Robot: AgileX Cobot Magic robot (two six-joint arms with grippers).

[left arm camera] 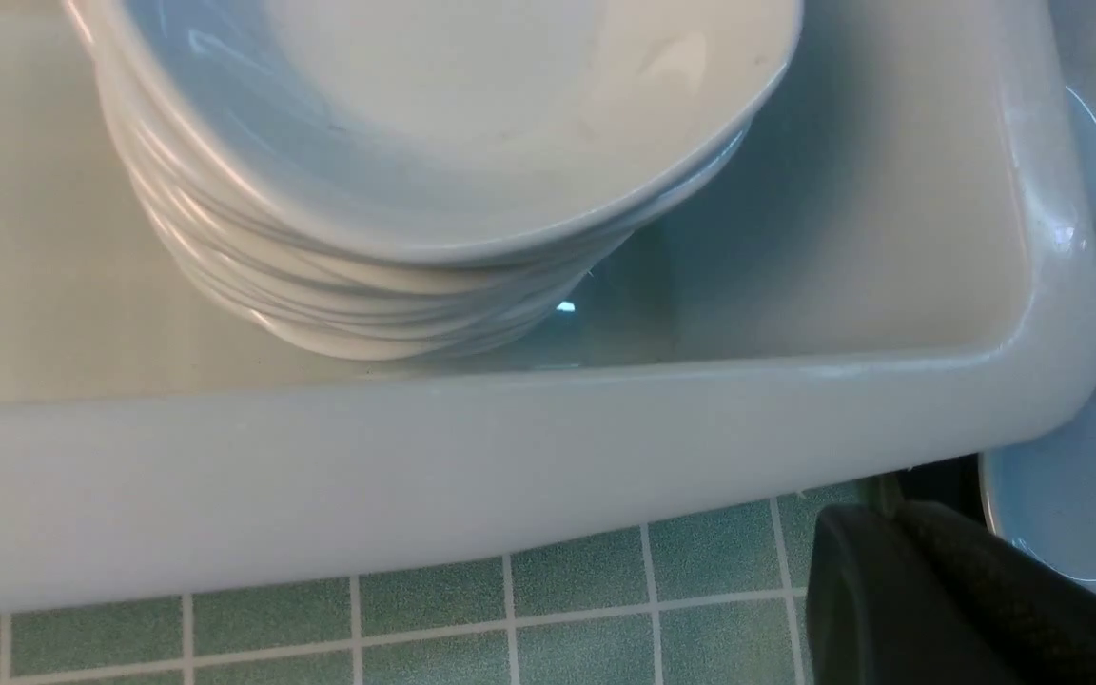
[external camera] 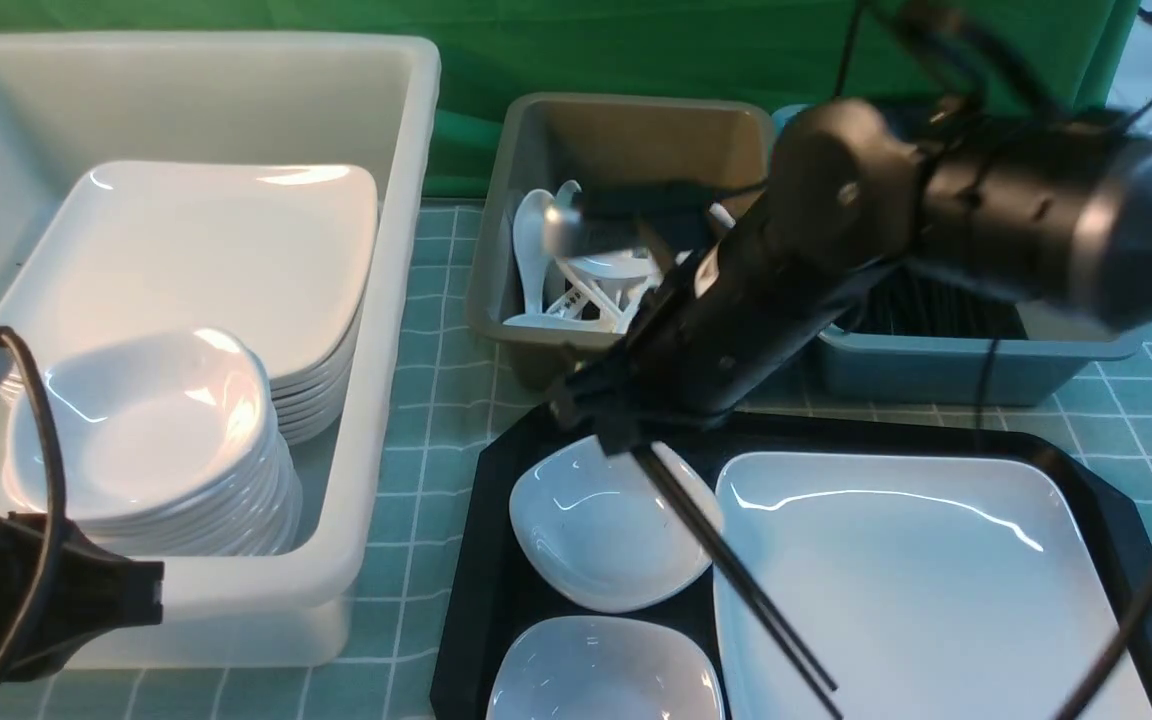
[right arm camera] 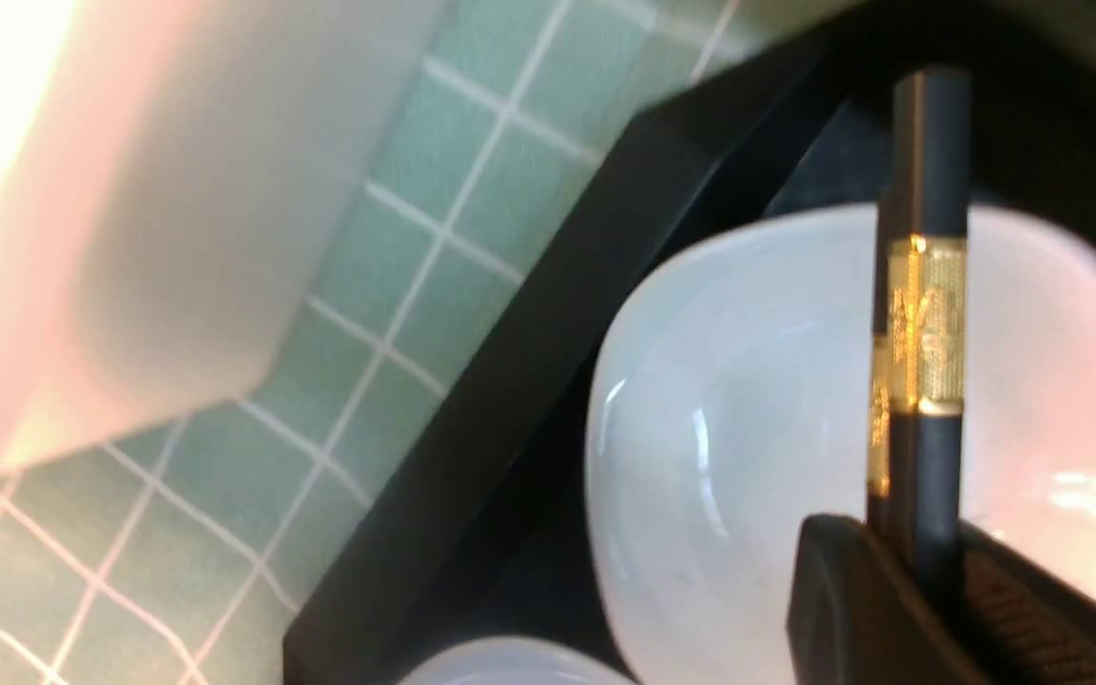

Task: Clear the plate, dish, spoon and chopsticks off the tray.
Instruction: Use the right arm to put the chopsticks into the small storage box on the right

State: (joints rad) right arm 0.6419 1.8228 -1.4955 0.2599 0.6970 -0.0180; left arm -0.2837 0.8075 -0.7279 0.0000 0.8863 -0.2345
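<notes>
Black chopsticks (external camera: pixel 736 580) are pinched at their gold-banded thick ends by the right gripper (external camera: pixel 626 435), above the tray (external camera: pixel 481 560).

They slant from the tray's far left toward its near side, crossing the far dish (external camera: pixel 586 530) at its right edge and the plate (external camera: pixel 916 570) along its left rim. I cannot tell whether their tips rest there or hang clear. The near dish (external camera: pixel 601 675) is cut off by the frame. The blurred right arm hides much of the grey tub (external camera: pixel 536 150) of white spoons (external camera: pixel 536 250) and the blue tub (external camera: pixel 936 365) beyond. The left gripper (left arm camera: pixel 919 571), jaws closed together, sits near left beside the white tub (external camera: pixel 391 300) of stacked crockery.
</notes>
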